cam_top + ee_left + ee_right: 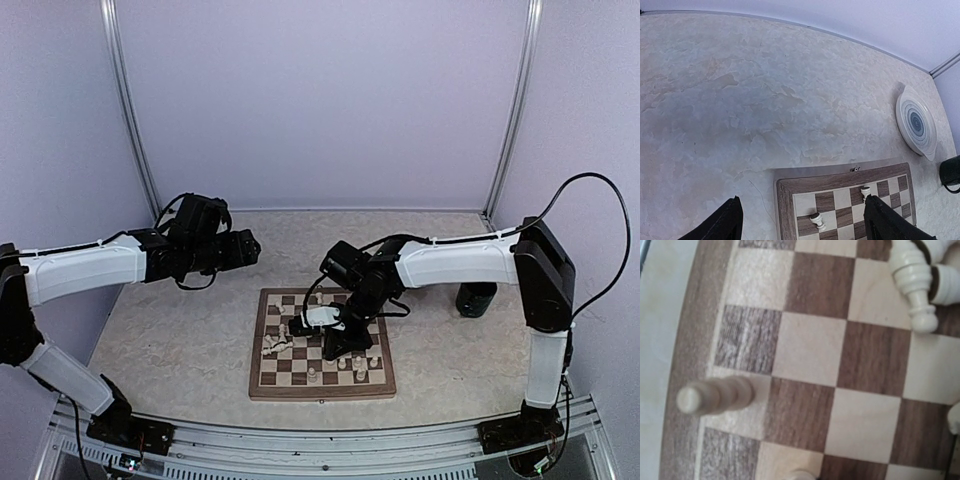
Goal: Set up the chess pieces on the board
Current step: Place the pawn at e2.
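A pale, mottled table (765, 100) is seen, bounded at the top by a lilac wall (865, 20). A corner of the board (840, 181) is shown at the bottom, and two chess pieces (816, 220) are lying on it, well apart. The dark fingers (727, 222) of the left gripper (802, 202) are held wide apart above that corner. A round plate (916, 122) with grey rings is seen at the right, with a dark object (951, 172) cut off by the edge just below it.

Cream pieces (914, 277), a board (320, 391) checked dark brown and cream, a white plate (916, 122) ringed grey, a mottled beige table (765, 100).
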Motion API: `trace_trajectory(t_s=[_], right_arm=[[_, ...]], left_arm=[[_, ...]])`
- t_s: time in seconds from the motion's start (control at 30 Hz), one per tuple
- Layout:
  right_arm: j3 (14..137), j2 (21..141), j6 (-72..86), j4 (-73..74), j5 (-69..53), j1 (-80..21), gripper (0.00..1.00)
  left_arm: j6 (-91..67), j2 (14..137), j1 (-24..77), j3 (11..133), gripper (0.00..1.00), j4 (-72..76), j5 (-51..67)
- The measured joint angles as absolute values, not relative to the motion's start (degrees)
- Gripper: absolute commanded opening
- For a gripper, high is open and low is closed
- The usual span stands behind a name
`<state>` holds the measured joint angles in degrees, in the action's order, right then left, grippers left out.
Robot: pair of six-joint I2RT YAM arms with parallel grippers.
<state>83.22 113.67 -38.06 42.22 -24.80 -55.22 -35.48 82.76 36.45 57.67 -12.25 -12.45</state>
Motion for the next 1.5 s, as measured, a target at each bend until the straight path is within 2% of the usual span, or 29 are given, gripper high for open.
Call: trace_trajectory(t_s=[1.5], right_arm=[[83.31,113.84,-38.76,42.61,-25.23,-55.99,0.18]], left_arm=[[-34.50,83.99,35.92,57.67,0.83,-11.97,-10.81]])
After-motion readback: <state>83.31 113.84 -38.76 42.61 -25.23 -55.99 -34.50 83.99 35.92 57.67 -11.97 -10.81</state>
